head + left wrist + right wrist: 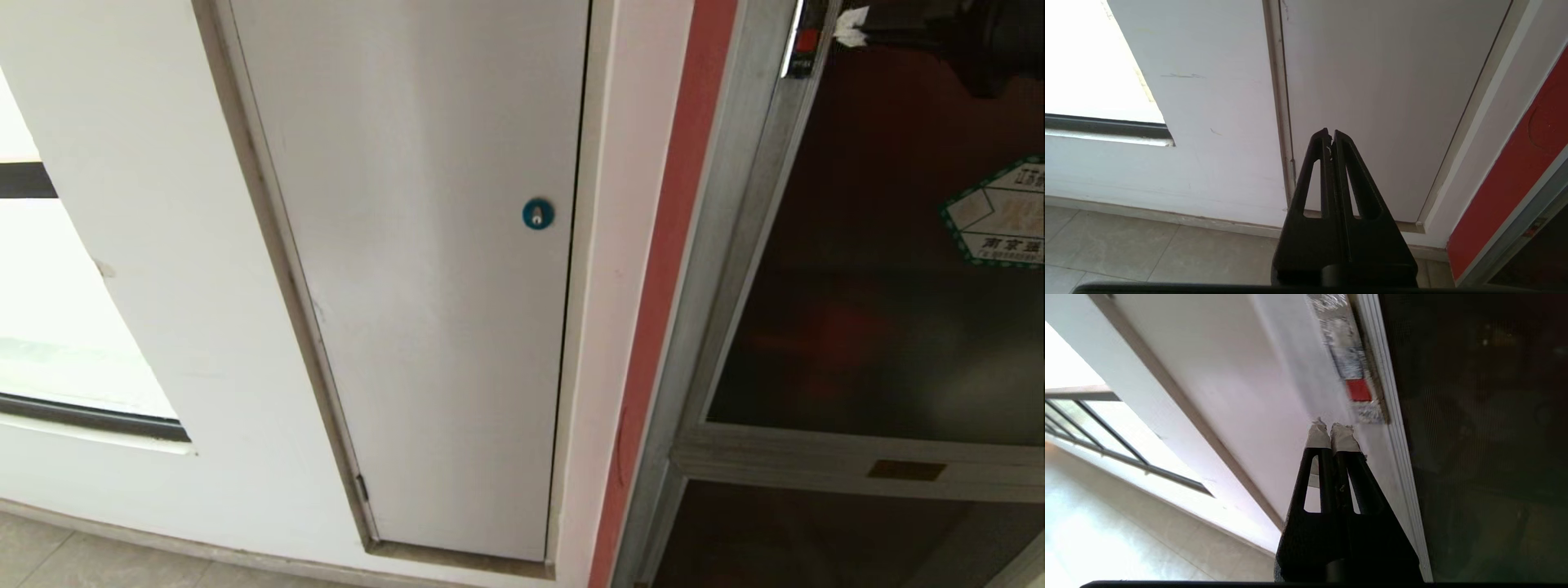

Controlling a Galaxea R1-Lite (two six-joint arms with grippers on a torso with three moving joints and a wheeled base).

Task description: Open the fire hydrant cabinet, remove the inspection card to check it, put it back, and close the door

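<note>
Dark glass door (882, 327) w/ green-edged sticker (1000, 216), red/chrome latch (1359, 390), white panel (433, 286), blue lock (538, 214).

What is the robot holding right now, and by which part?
Nothing. The right pincer is shut and empty, its tips just short of the door's latch. The left pincer is shut and empty too, facing the white door.

Sticker (1000, 214): hexagonal, green-bordered, on the dark glass of the door (882, 269); cut off by the right picture edge
Top line: Chinese characters, beginning "江苏"; the rest out of frame
Lower line: "南京", then a partly cut character
Small print beneath: too small to read
</note>
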